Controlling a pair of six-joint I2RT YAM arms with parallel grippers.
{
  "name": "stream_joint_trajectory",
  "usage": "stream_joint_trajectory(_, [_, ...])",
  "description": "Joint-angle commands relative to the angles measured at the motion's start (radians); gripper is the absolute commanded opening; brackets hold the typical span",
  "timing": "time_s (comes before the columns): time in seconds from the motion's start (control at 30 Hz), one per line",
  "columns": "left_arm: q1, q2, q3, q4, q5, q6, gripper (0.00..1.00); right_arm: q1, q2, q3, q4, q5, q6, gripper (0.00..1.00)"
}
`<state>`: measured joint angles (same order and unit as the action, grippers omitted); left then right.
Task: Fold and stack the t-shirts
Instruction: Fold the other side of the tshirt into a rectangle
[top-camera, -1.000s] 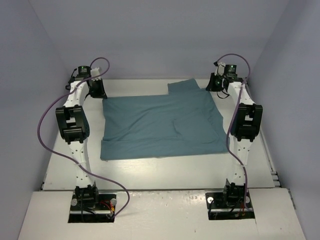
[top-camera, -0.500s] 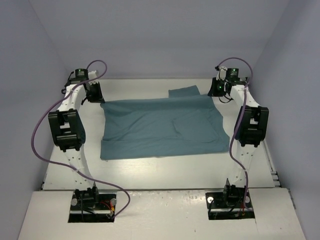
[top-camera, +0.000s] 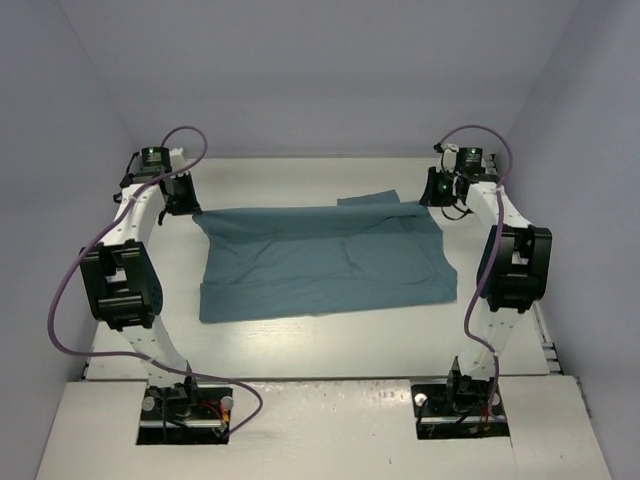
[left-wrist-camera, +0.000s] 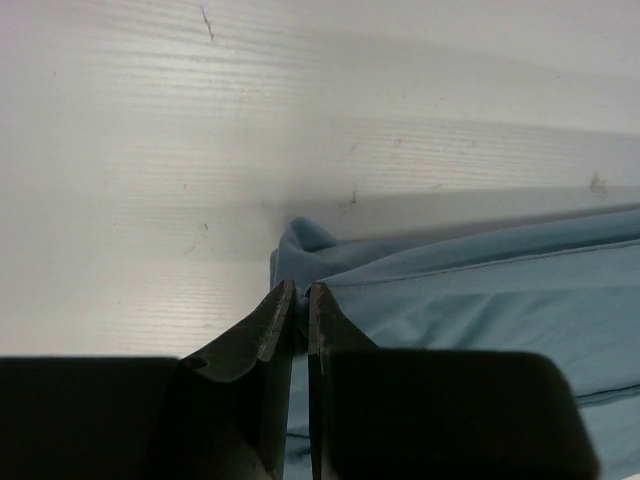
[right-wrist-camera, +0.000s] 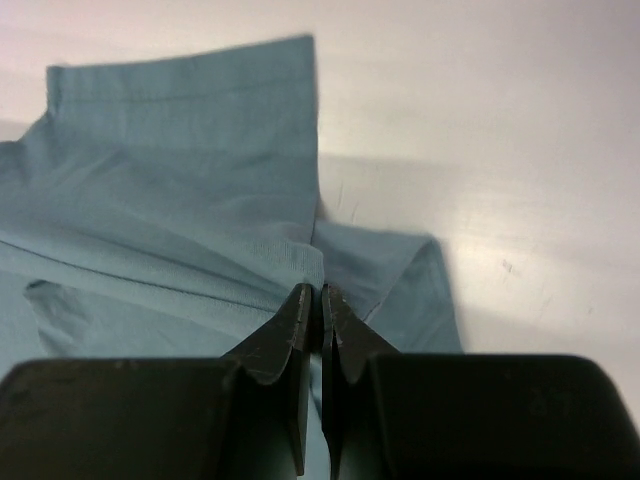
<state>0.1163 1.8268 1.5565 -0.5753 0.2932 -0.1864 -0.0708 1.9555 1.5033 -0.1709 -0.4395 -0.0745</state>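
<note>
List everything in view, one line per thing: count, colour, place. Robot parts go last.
t-shirt: one, teal, spread across the middle of the table, its far corners held by the grippers.
table: one, white, under the shirt and the arms.
walls: three, pale lilac, closing in the table at left, back and right.
cables: two, purple, one looped along each arm.
arms: two, white with black joints, bases at the near edge, reaching to the far side.
left gripper: one, black, shut on the shirt's far left corner.
right gripper: one, black, shut on the shirt's far right corner.
</note>
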Motion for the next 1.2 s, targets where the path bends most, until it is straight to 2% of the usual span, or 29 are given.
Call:
stream_joint_trajectory(0.0, [-0.010, -0.083, -0.070, 0.061, -0.065, -0.018, 0.00, -0.008, -0.118, -0.066, 0.060, 0.064, 0.027, 0.00])
stream_joint_trajectory(0.33, [-0.050, -0.179, -0.203, 0.104, -0.125, -0.038, 0.00, -0.007, -0.219, -0.205, 0.103, 0.167, 0.092, 0.00])
stream_joint_trajectory(0.57, [-0.093, -0.195, -0.282, 0.117, -0.225, -0.045, 0.00, -0.003, -0.239, -0.273, 0.117, 0.212, 0.173, 0.00])
stream_joint_trajectory(1.07, [-0.093, -0.197, -0.435, 0.232, -0.273, -0.110, 0.00, 0.008, -0.235, -0.424, 0.159, 0.370, 0.345, 0.00])
stream_joint_trajectory(1.17, [-0.095, -0.207, -0.447, 0.232, -0.284, -0.116, 0.09, 0.008, -0.234, -0.427, 0.159, 0.391, 0.372, 0.00])
